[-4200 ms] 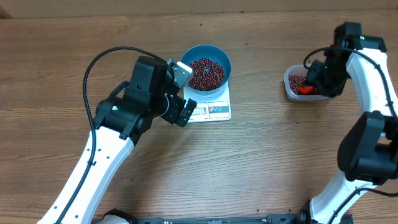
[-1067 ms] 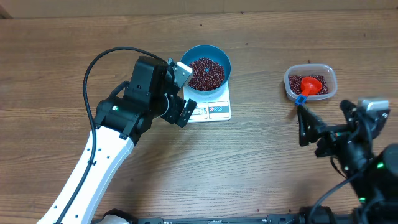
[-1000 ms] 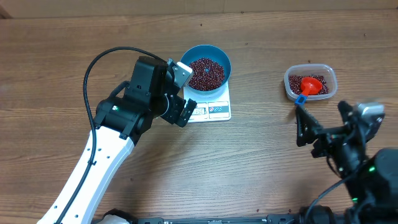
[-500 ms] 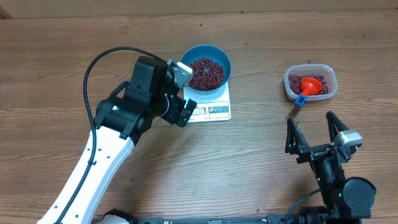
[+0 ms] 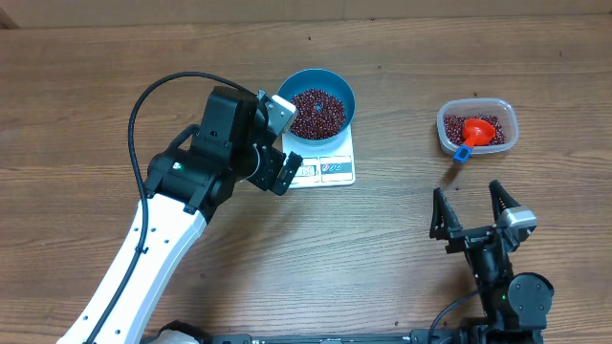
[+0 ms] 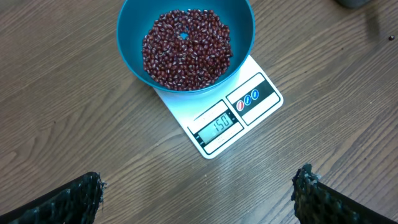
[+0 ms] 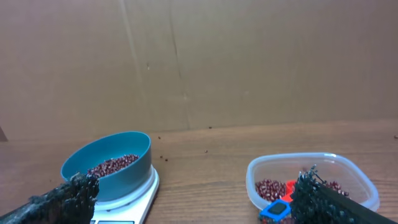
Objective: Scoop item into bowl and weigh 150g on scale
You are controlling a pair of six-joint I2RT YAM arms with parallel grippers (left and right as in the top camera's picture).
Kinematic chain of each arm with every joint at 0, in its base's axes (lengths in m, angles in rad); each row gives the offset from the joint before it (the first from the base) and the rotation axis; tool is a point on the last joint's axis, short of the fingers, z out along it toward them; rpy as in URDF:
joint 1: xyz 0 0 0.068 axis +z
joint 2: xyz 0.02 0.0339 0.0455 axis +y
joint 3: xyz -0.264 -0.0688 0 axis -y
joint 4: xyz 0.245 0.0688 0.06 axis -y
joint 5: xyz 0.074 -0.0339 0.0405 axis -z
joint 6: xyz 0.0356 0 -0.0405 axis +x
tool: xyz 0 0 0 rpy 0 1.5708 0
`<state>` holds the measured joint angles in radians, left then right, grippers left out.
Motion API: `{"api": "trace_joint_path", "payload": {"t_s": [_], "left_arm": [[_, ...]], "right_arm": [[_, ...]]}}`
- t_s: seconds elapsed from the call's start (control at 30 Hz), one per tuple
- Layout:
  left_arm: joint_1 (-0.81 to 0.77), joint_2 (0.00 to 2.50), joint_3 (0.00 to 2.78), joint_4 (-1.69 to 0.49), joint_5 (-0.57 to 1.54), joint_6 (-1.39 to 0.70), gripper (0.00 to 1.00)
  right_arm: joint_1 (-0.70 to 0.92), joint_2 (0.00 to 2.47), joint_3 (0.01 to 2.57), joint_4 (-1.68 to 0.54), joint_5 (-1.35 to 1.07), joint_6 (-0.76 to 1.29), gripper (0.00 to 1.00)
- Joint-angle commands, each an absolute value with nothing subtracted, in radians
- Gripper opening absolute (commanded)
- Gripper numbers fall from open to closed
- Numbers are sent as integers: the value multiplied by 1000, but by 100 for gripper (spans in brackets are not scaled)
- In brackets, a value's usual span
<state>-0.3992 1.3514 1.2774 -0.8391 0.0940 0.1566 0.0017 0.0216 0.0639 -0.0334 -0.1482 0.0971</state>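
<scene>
- Step in hand?
- Checking the weight, most likely. Beans [image 6: 186, 46] heaped in bowl [image 6: 132, 37], bowl on scale [image 6: 261, 115], 150 on display [image 6: 217, 127].
- Left gripper [image 6: 194, 190]?
- Spread wide above scale, holding nothing, touching nothing.
- Right gripper [image 5: 467, 198]?
- Wide open too, empty, raised at near side, well apart from container [image 5: 513, 119]. Scoop [image 5: 475, 130] inside container, among spare beans.
- Next move, then?
- Probably none with scoop: looks on target already. Calls for keeping clear of bowl and scale, so as not to nudge the reading. Perhaps for lifting left arm straight up and away, without brushing the rim.
</scene>
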Motion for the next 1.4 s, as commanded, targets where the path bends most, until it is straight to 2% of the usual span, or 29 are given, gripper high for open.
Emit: {"api": "trace_joint_path", "payload": {"t_s": [0.0,0.17,1.37], "left_arm": [[-400,1359,1276,-838,101,146,100],[-400,1359,1276,-838,101,146,100],[-400,1359,1276,-838,101,146,99]], "right_arm": [[7,2,24,-13,-131,101,100],[7,2,8,-76,-121,101,100],[7,3,8,-73,-121,101,100]]}}
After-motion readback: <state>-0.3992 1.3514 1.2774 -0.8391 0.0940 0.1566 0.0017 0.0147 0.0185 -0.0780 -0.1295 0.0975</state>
